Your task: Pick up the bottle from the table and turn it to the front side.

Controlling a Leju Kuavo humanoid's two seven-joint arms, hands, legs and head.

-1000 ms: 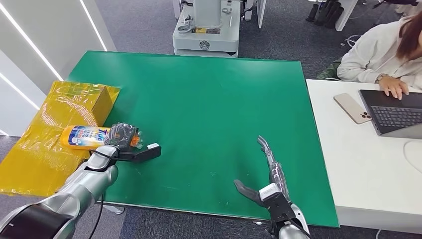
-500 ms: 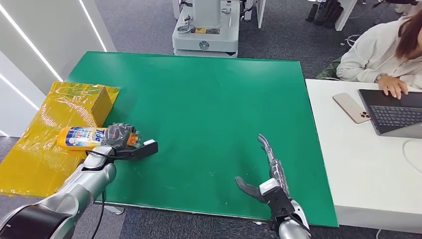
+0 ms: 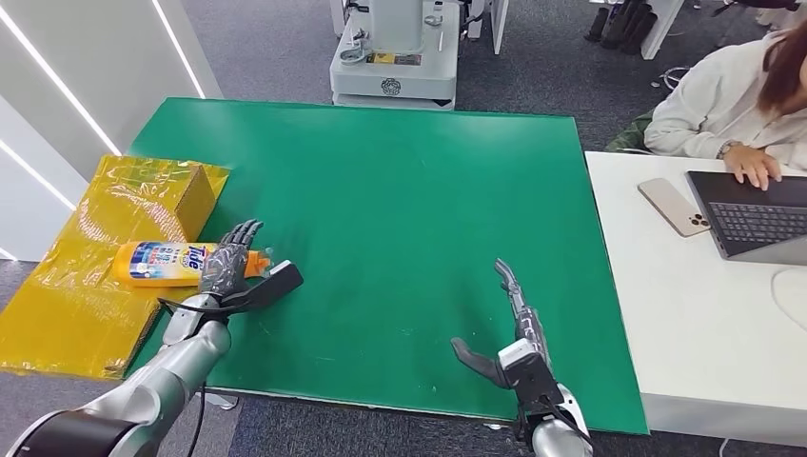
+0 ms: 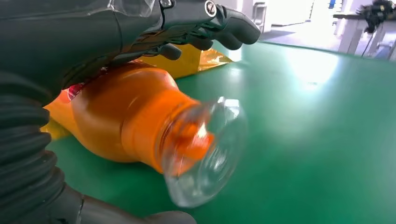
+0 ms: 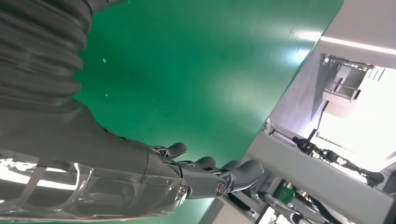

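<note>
An orange bottle point(image 3: 157, 264) with a blue-and-white label lies on its side at the left edge of the green table point(image 3: 409, 171), its clear cap point(image 4: 205, 154) pointing toward the table's middle. My left hand point(image 3: 233, 271) sits over the bottle's neck with its fingers point(image 4: 205, 28) stretched out straight above the orange body point(image 4: 121, 121) and the thumb held out to the side; nothing is gripped. My right hand point(image 3: 514, 333) hovers open near the table's front edge, fingers extended, far from the bottle. In the right wrist view that hand point(image 5: 196, 175) is above bare green surface.
A box wrapped in yellow film point(image 3: 124, 205) stands beside the table's left edge, behind the bottle. To the right is a white desk point(image 3: 685, 314) with a phone point(image 3: 673, 207) and a laptop point(image 3: 752, 214) that a seated person point(image 3: 723, 95) is using. A grey machine base point(image 3: 395, 57) stands beyond the far edge.
My left hand's fingers, curled around the bottle's neck before, have straightened and lifted off it. The bottle now lies on the table. The right hand has barely shifted.
</note>
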